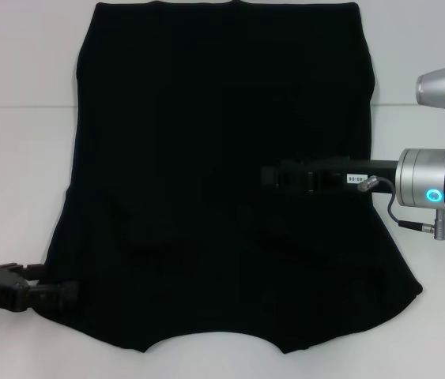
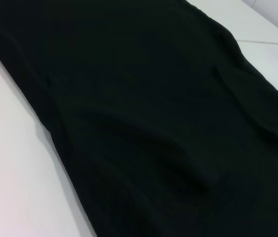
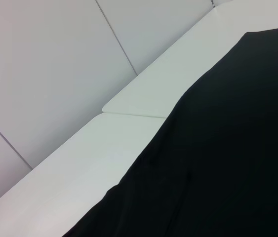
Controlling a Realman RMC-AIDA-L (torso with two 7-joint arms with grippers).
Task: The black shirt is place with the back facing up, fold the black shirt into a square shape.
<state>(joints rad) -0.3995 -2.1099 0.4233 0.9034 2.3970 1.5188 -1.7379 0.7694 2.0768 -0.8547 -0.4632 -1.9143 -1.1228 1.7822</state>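
Black shirt (image 1: 206, 158) flat, sleeves folded in; left tool (image 1: 68, 290), right tool (image 1: 273, 175): grip state unclear.

**Three views: one high overview, two low and close to the cloth**

The head view looks forward and down from above, taking in the whole black shirt (image 1: 222, 181) spread on the white table (image 1: 16, 181), with both arms entering from the sides. The left wrist view sits very near the shirt (image 2: 143, 123), looking along its surface, table (image 2: 10, 163) showing beside it. The right wrist view looks obliquely across the shirt's edge (image 3: 227, 148) towards the table's far rim (image 3: 143, 103) and the panelled wall (image 3: 45, 64). All three share shirt and tabletop.
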